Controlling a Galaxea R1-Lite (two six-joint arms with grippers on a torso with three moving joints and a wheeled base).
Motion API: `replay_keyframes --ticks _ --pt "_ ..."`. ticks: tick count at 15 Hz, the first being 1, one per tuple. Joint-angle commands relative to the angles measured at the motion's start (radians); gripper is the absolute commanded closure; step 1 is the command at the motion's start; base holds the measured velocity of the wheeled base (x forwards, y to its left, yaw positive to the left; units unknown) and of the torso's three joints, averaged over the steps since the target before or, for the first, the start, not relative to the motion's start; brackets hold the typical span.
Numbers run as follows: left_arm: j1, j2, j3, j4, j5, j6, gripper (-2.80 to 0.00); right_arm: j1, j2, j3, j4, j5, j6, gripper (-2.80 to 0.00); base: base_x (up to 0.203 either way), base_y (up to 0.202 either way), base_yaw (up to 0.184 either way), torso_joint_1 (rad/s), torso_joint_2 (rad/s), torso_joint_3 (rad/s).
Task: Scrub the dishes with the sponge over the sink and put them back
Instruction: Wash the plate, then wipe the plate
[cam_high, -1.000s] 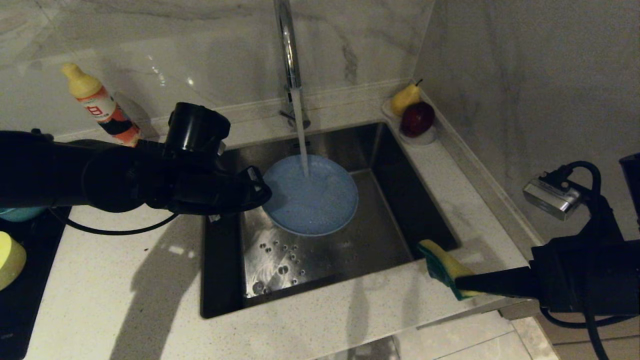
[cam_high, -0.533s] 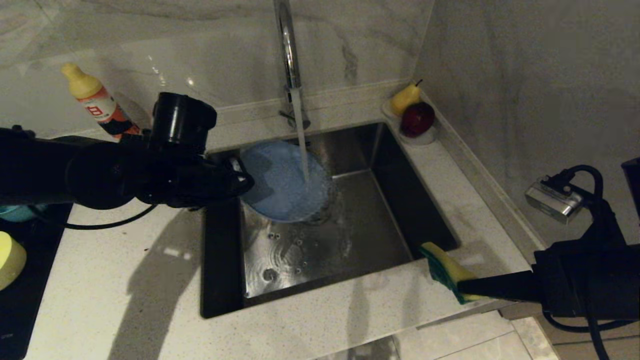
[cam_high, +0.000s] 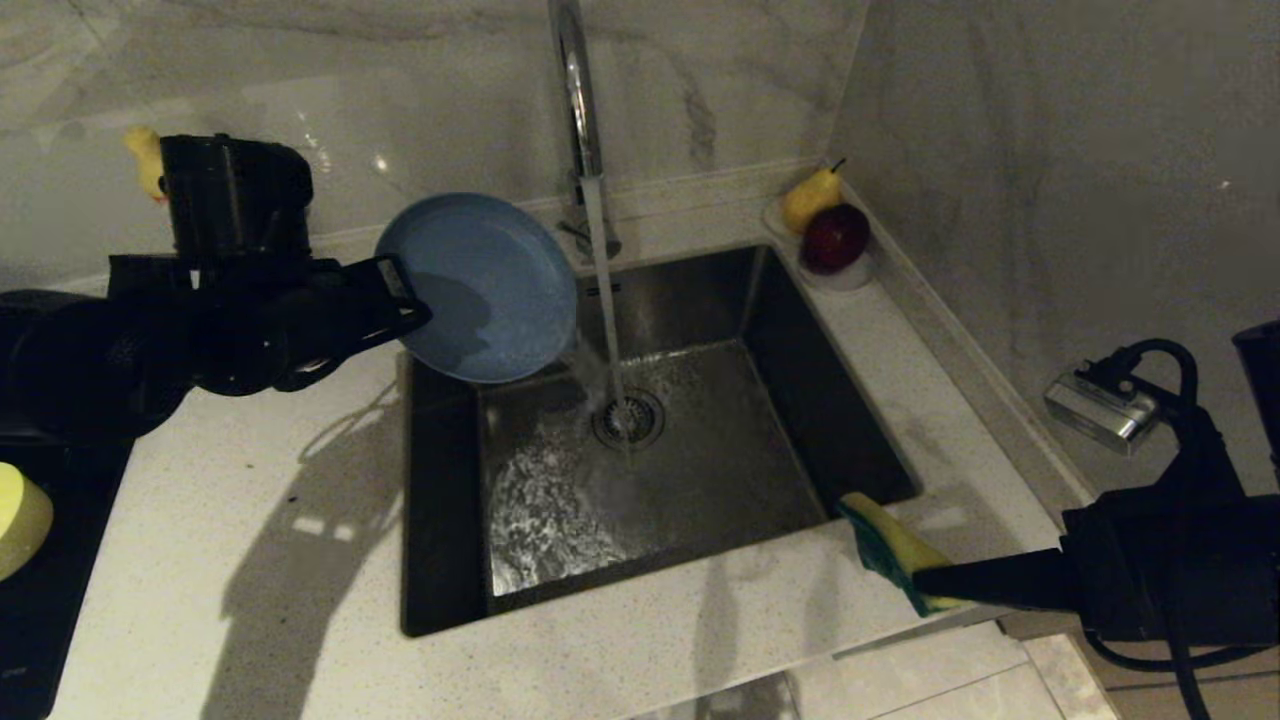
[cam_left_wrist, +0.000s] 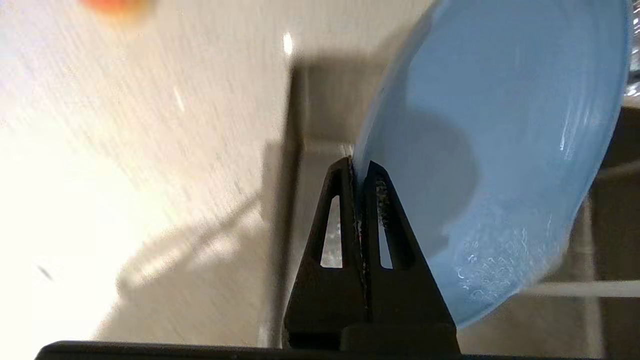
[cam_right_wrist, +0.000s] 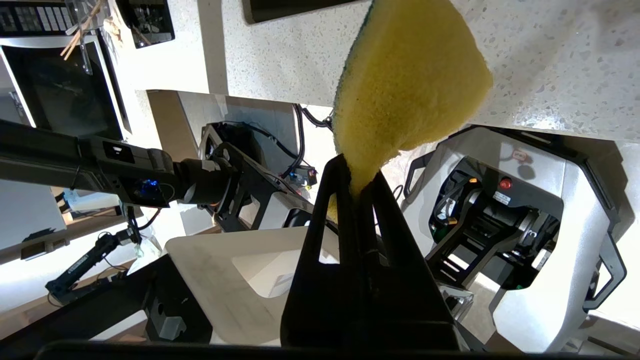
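Left gripper is pinching the light-blue plate by its rim, tilted, upper left of frame, beside the tap stream. Right gripper is squeezing the sponge, lower right, well apart.

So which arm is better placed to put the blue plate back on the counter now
The left, most likely. Its pincer is already shut on the plate's rim, holding it tilted at the sink's left edge, beside the counter. The right pincer is shut on the sponge at the sink's right front corner.

Sponge pinched in right tool
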Motion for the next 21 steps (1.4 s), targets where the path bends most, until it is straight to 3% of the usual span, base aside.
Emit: replay_keyframes --ticks 1,4,6,11,14,15,18,20,21 --pt "0.001 -0.044 0.11 -0.212 0.01 0.128 0.0 0.0 0.004 -0.001 0.001 0.005 0.003 0.0 0.0 0.0 0.0 0.0 0.0 0.0" --pt "0.001 -0.056 0.258 -0.506 0.014 0.329 0.0 0.0 0.006 -0.001 0.0 0.006 0.003 0.0 0.0 0.0 0.0 0.0 0.0 0.0" --pt "0.0 -0.051 0.324 -0.662 0.011 0.411 0.0 0.0 0.003 -0.006 0.001 0.004 0.003 0.0 0.0 0.0 0.0 0.0 0.0 0.0" --pt "0.0 -0.072 0.34 -0.682 0.008 0.424 0.0 0.0 -0.005 -0.009 0.001 0.006 0.003 0.0 0.0 0.0 0.0 0.0 0.0 0.0" --pt "0.002 -0.11 0.325 -0.523 0.015 0.372 0.0 0.006 -0.003 -0.015 0.0 0.006 0.004 0.0 0.0 0.0 0.0 0.0 0.0 0.0" --pt "0.002 -0.142 0.309 -0.396 0.012 0.324 0.0 0.006 -0.006 -0.014 0.001 0.006 0.004 0.0 0.0 0.0 0.0 0.0 0.0 0.0" --pt "0.001 -0.274 0.246 0.101 -0.028 0.114 0.0 0.005 0.001 -0.014 0.0 0.001 0.006 0.0 0.0 0.0 0.0 0.0 0.0 0.0" --pt "-0.001 -0.349 0.225 0.326 -0.113 -0.073 0.0 0.005 0.001 -0.012 0.0 0.0 0.006 0.0 0.0 0.0 0.0 0.0 0.0 0.0" --pt "-0.001 -0.38 0.248 0.391 -0.139 -0.114 0.0 0.005 0.005 -0.009 0.0 0.0 0.006 0.0 0.0 0.0 0.0 0.0 0.0 0.0"
